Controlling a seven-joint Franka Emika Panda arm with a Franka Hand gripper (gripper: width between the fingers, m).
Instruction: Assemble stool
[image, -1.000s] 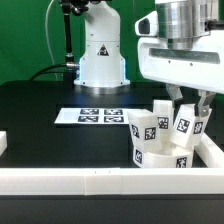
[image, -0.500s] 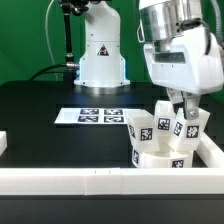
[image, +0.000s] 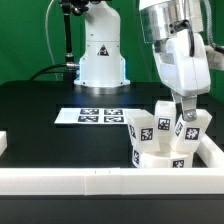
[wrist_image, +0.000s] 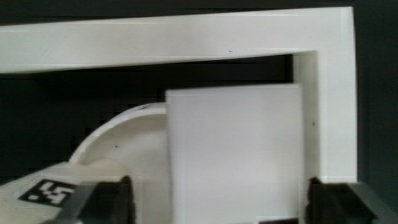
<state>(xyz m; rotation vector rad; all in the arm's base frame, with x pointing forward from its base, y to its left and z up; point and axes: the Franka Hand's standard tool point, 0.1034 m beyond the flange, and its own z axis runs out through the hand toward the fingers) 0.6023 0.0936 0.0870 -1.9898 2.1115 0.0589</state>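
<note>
The round white stool seat (image: 160, 156) lies at the exterior view's right, near the corner of the white border rail (image: 100, 181). Three tagged white legs stand on it: one at the left (image: 143, 128), one behind (image: 163, 117), one at the right (image: 189, 129). My gripper (image: 184, 108) reaches down over the right leg. In the wrist view that leg (wrist_image: 240, 140) stands between my fingers; my gripper (wrist_image: 222, 205) looks open, with a gap on one side of the leg. The seat's curved edge (wrist_image: 111, 145) shows beside it.
The marker board (image: 95, 115) lies on the black table in front of the robot's white base (image: 100, 50). The border rail also shows in the wrist view (wrist_image: 178, 45), close beyond the leg. A small white piece (image: 3, 143) sits at the exterior view's left edge.
My wrist has turned about its vertical axis above the right leg and shifted slightly. The right leg has turned with it; the seat and the other legs stay nearly in place.
</note>
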